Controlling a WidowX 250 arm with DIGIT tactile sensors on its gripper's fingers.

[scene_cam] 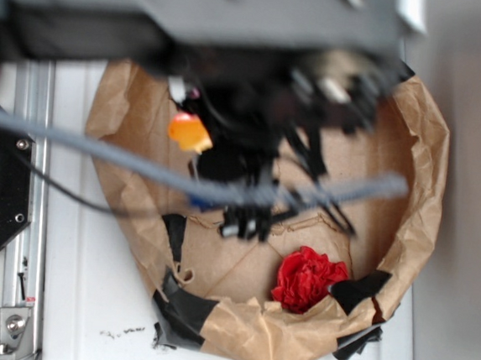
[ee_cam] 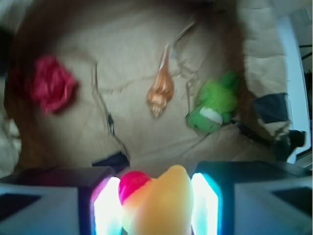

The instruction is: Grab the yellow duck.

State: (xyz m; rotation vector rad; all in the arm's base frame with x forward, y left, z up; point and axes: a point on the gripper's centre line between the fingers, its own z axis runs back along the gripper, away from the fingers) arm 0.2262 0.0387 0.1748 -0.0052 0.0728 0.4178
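Observation:
The yellow duck [ee_cam: 159, 203] with its red-orange beak sits between my gripper's two lit fingers at the bottom of the wrist view. Both pads press its sides. My gripper [ee_cam: 155, 191] is shut on it and holds it above the brown paper floor. In the exterior view the duck [scene_cam: 189, 132] shows as a yellow-orange blob at the left of the blurred dark gripper [scene_cam: 200, 143], over the upper left of the paper basin.
A crumpled brown paper basin [scene_cam: 424, 196] with black tape surrounds the area. Inside lie a red fabric flower [scene_cam: 306, 278] [ee_cam: 51, 88], an orange-brown spiral seashell [ee_cam: 160, 90] and a green plush toy [ee_cam: 215, 105]. A metal rail [scene_cam: 23, 211] runs along the left.

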